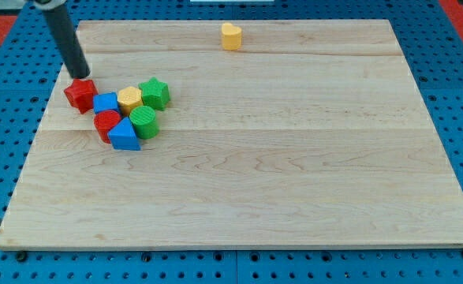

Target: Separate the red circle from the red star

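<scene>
The red star (80,94) lies near the board's left edge, at the upper left of a cluster. The red circle (106,124) lies below and right of it, with the blue cube (105,102) between them. My tip (80,75) rests just above the red star, touching or nearly touching its top edge. The dark rod slants up to the view's top left.
In the cluster are also a yellow hexagon (129,99), a green star (154,93), a green circle (143,121) and a blue triangle (125,136). A yellow heart (230,36) lies near the top edge of the wooden board (294,158).
</scene>
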